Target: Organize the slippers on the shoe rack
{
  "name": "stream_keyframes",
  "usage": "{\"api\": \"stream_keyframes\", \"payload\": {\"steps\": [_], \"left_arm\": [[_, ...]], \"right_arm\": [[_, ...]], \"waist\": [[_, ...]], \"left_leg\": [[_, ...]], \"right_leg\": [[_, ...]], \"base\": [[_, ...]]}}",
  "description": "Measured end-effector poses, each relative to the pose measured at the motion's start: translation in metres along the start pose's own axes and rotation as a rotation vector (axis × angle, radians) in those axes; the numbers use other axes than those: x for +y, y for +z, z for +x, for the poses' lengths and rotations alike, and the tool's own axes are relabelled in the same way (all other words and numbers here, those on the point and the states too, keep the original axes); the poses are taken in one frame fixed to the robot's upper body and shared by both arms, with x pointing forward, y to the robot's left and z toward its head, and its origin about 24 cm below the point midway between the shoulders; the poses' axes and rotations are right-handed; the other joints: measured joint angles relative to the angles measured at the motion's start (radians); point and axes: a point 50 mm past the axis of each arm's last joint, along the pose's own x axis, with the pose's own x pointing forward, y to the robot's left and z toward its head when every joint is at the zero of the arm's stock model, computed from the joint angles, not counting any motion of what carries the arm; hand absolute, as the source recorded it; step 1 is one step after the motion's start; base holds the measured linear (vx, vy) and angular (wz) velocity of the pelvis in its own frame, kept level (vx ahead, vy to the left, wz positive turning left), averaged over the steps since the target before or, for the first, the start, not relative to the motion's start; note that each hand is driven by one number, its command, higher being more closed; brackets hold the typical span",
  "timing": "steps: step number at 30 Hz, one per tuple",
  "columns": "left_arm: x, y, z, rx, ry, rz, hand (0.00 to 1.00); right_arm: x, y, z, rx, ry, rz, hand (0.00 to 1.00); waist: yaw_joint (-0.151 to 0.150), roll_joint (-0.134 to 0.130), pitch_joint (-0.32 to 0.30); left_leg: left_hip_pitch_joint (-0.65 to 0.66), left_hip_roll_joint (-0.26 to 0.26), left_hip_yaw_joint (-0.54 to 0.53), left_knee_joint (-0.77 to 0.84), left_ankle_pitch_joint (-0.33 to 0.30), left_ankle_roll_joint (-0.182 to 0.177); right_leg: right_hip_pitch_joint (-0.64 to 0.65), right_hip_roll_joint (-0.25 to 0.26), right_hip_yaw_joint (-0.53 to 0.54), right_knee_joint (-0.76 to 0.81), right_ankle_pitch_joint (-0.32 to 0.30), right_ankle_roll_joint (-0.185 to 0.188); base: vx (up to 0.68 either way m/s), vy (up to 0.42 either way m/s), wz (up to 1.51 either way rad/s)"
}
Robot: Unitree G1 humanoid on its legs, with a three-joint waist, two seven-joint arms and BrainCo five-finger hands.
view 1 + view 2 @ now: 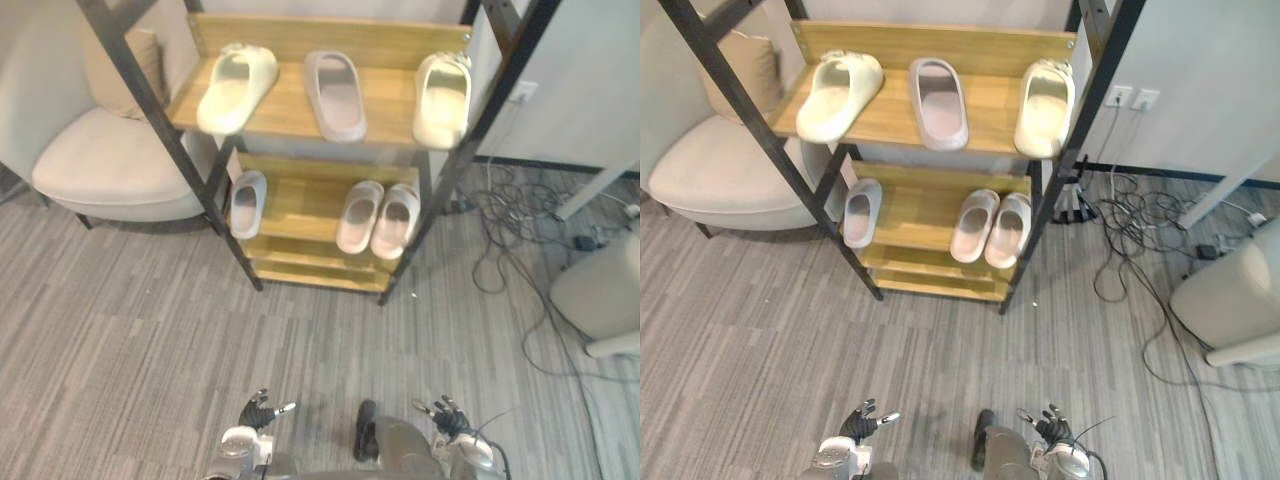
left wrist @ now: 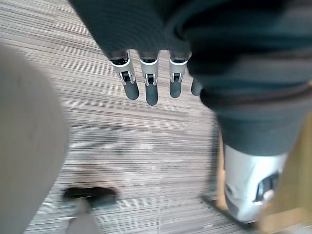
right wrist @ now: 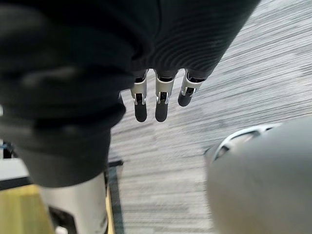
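A wooden shoe rack (image 1: 330, 35) with black metal legs stands ahead. Its top shelf holds three slippers: a cream one (image 1: 236, 86) at the left, turned askew, a grey-pink one (image 1: 335, 94) in the middle, and a cream one (image 1: 443, 98) at the right edge. On the lower shelf a pale slipper (image 1: 248, 202) lies alone at the left, and a pair (image 1: 378, 218) lies side by side at the right. My left hand (image 1: 258, 412) and right hand (image 1: 447, 416) hang low near the floor, far from the rack, both open and empty.
A beige armchair (image 1: 105, 165) stands left of the rack. Loose cables (image 1: 520, 225) lie on the carpet to the right, near a wall socket (image 1: 1133, 98). Part of another pale seat (image 1: 605, 290) sits at the far right.
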Motion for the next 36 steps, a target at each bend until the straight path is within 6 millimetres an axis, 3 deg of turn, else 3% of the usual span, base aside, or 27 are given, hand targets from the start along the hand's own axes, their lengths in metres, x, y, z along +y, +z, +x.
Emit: {"api": "stream_keyframes", "payload": {"steps": [1,3,4,5,6,7,8,11,13,15,18,20,21,23,24,28,36], "left_arm": [[-0.001,0.001,0.000,-0.004,-0.001,-0.003,0.00],[0.000,0.004,0.001,-0.016,0.001,-0.003,0.00],[0.000,0.005,0.001,-0.021,-0.001,-0.001,0.00],[-0.001,0.005,0.001,-0.020,-0.001,-0.001,0.00],[-0.001,0.005,0.001,-0.019,-0.004,-0.002,0.00],[0.003,0.005,0.001,-0.018,0.008,0.003,0.00],[0.012,0.004,0.001,-0.016,0.027,0.018,0.00],[0.027,0.002,0.001,-0.001,0.057,0.050,0.00],[0.034,-0.005,-0.001,0.026,0.071,0.055,0.00],[0.032,-0.006,-0.001,0.030,0.069,0.035,0.00],[0.029,-0.012,-0.003,0.045,0.060,0.038,0.00],[0.030,-0.014,-0.004,0.054,0.054,0.065,0.00],[0.031,-0.013,-0.004,0.053,0.054,0.068,0.00],[0.033,-0.013,-0.004,0.055,0.058,0.073,0.00],[0.034,-0.013,-0.004,0.055,0.059,0.074,0.00],[0.020,-0.018,-0.004,0.070,0.027,0.074,0.00],[0.017,-0.020,-0.005,0.079,0.008,0.087,0.00]], "right_arm": [[0.000,0.002,0.001,-0.005,-0.002,0.000,0.00],[0.003,0.003,0.001,-0.008,0.004,0.009,0.00],[0.005,0.000,0.000,-0.001,0.004,0.016,0.00],[0.005,0.000,0.000,0.001,0.002,0.019,0.00],[0.003,0.000,0.000,0.001,-0.003,0.017,0.00],[0.007,-0.003,0.000,0.016,0.002,0.028,0.00],[0.016,-0.007,-0.002,0.027,0.028,0.023,0.00],[0.025,-0.014,-0.003,0.052,0.047,0.026,0.00],[0.025,-0.013,-0.003,0.047,0.048,0.020,0.00],[0.021,-0.009,-0.001,0.037,0.035,0.019,0.00],[0.018,-0.002,0.001,0.014,0.037,-0.005,0.00],[0.018,-0.002,0.001,0.014,0.040,-0.009,0.00],[0.018,-0.002,0.001,0.014,0.042,-0.011,0.00],[0.025,-0.002,0.001,0.015,0.069,-0.034,0.00],[0.024,-0.003,0.000,0.017,0.067,-0.035,0.00],[0.013,-0.004,0.000,0.023,0.039,-0.046,0.00],[0.010,-0.013,-0.003,0.041,0.032,-0.062,0.00]], "waist": [[0.001,0.005,-0.003],[0.003,0.005,-0.003],[0.003,0.003,-0.002],[0.003,0.005,-0.003],[0.003,0.011,-0.006],[0.000,-0.009,-0.014],[0.001,-0.049,-0.022],[0.012,-0.093,-0.033],[0.012,-0.092,-0.032],[0.016,-0.071,-0.023],[0.006,-0.063,-0.016],[-0.007,-0.060,-0.015],[-0.007,-0.062,-0.016],[-0.004,-0.073,-0.023],[-0.004,-0.073,-0.024],[-0.014,-0.029,-0.043],[-0.013,-0.047,-0.071]], "left_leg": [[-0.039,0.011,0.039,-0.016,-0.020,0.033],[-0.094,0.007,0.058,-0.133,-0.022,0.038],[-0.114,-0.016,0.047,-0.301,-0.008,0.048],[-0.115,-0.043,0.006,-0.447,0.043,0.059],[-0.108,-0.055,-0.023,-0.520,0.116,0.047],[-0.082,-0.106,-0.023,-0.568,0.159,0.049],[-0.071,-0.146,-0.012,-0.602,0.167,0.059],[-0.084,-0.178,0.012,-0.564,0.138,0.086],[-0.078,-0.185,0.014,-0.538,0.105,0.092],[-0.053,-0.177,0.040,-0.530,0.039,0.085],[0.014,-0.184,0.092,-0.580,0.041,0.094],[0.043,-0.191,0.101,-0.596,0.048,0.106],[0.048,-0.187,0.099,-0.597,0.049,0.108],[0.050,-0.173,0.080,-0.592,0.048,0.107],[0.052,-0.175,0.075,-0.592,0.048,0.107],[0.108,-0.164,0.050,-0.630,0.052,0.101],[0.179,-0.173,0.035,-0.684,0.063,0.082]], "right_leg": [[0.034,-0.008,0.003,-0.028,0.001,0.005],[0.052,-0.025,0.013,-0.051,0.005,0.032],[0.060,-0.048,0.017,-0.053,0.001,0.059],[0.062,-0.062,0.025,-0.051,-0.008,0.094],[0.060,-0.063,0.031,-0.051,-0.012,0.113],[0.064,-0.090,0.065,-0.071,-0.005,0.141],[0.061,-0.117,0.073,-0.089,0.000,0.145],[0.066,-0.152,0.088,-0.111,0.014,0.166],[0.074,-0.159,0.092,-0.108,0.018,0.165],[0.012,-0.171,0.132,0.023,-0.005,0.165],[-0.136,-0.209,0.154,0.301,-0.010,0.156],[-0.156,-0.228,0.106,0.343,-0.040,0.136],[-0.155,-0.221,0.089,0.333,-0.054,0.138],[-0.156,-0.131,0.021,0.193,-0.061,0.109],[-0.146,-0.132,0.001,0.180,-0.065,0.105],[-0.042,-0.086,0.006,0.050,-0.050,0.098],[0.062,-0.059,0.012,-0.095,0.006,0.108]], "base": [[0.22,0.078,-0.08],[0.19,0.184,-0.13],[0.18,0.300,-0.09],[0.15,0.298,-0.09],[0.16,0.318,-0.08],[0.17,0.295,-0.04],[0.19,0.252,0.01],[0.20,0.178,-0.04],[0.14,0.132,-0.20],[0.07,0.109,-0.52],[0.07,0.171,-0.66],[0.13,0.041,-0.26],[0.16,-0.042,-0.22],[0.15,-0.153,-0.18],[0.16,-0.145,-0.14],[0.17,-0.092,-0.14],[0.10,-0.008,-0.08]]}}
